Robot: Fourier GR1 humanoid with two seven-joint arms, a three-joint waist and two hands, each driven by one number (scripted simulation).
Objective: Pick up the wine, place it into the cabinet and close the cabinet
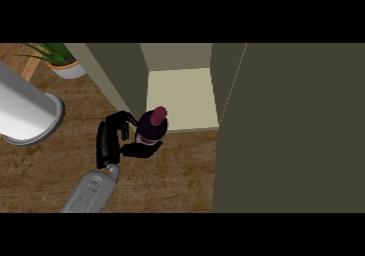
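Left hand (111, 142) fingers (120, 119) curl around the upright wine bottle (152, 127) before the open cabinet (181, 97).

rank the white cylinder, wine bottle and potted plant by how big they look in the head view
1. White cylinder, largest, though it stands tall toward the camera, which may inflate it.
2. Wine bottle, held by the left hand in front of the open cabinet.
3. Potted plant, slightly smaller and cut off at the top edge, so close to unsure.

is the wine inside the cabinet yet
Not yet. The wine stands upright in the robot hand, just before the open cabinet shelf's front edge.
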